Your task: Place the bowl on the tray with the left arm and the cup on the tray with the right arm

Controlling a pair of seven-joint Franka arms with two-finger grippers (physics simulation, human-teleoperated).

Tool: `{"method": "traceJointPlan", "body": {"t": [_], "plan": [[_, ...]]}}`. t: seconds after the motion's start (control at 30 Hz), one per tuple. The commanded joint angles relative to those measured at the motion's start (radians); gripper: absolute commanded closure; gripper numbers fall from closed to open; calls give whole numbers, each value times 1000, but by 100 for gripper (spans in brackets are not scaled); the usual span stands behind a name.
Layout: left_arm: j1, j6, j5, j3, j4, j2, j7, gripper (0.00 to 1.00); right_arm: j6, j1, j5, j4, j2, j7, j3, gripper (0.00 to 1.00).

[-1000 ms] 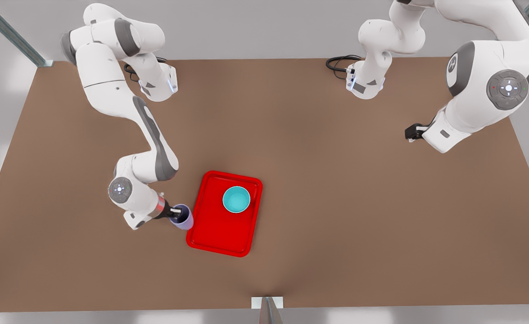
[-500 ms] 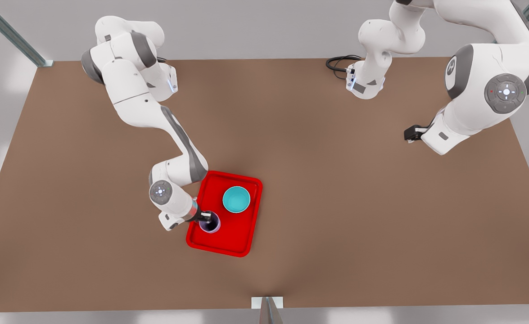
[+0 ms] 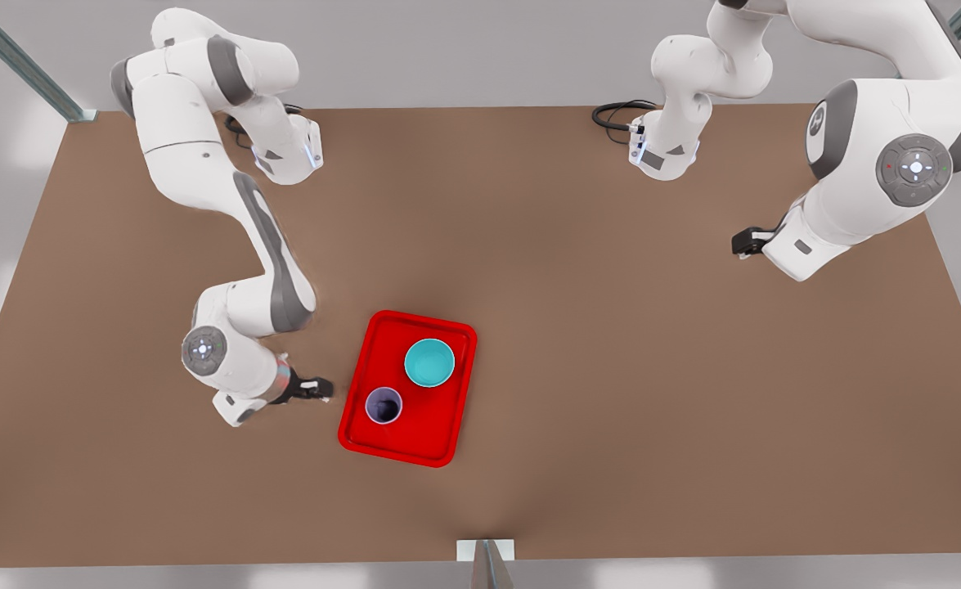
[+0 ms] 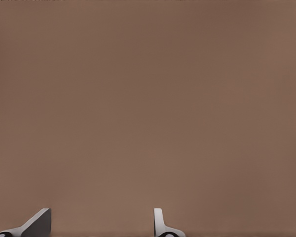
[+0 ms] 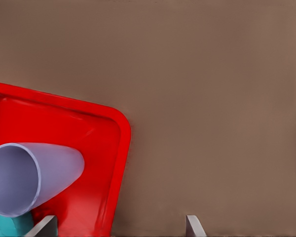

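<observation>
Cup (image 3: pixel 383 405) now stands free on our red tray (image 3: pixel 434 442) beside the bowl (image 3: pixel 429 362); our right gripper (image 3: pixel 321 389) has let go and withdrawn, fingers apart. Our left gripper (image 3: pixel 740 242) waits open, far off. Both placements look finished.

One red tray (image 3: pixel 415 438), one teal bowl (image 3: pixel 429 362), one lavender cup (image 3: pixel 383 405), two white arms, apparently two open grippers, one brown table (image 3: pixel 611 368)

Glossy red plastic-looking tray (image 3: pixel 446 391); smooth teal bowl (image 3: pixel 429 362); smooth matt lavender cup (image 3: pixel 383 405); matt brown table (image 3: pixel 611 343).
</observation>
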Motion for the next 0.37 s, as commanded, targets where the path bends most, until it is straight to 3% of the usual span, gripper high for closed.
{"method": "traceJointPlan", "body": {"t": [0.0, 0.13, 0.33], "plan": [[0, 0, 0, 0, 0, 0, 0, 0, -20, -7, -3, 0, -24, -17, -3, 0], [0, -1, 8, 0, 17, 1, -11, 0, -279, -75, -31, 97, -165, -49, -75, 0], [100, -12, 8, -41, 74, -45, 44, 0, -388, -95, -59, 74, -322, -49, -105, 0]]}}
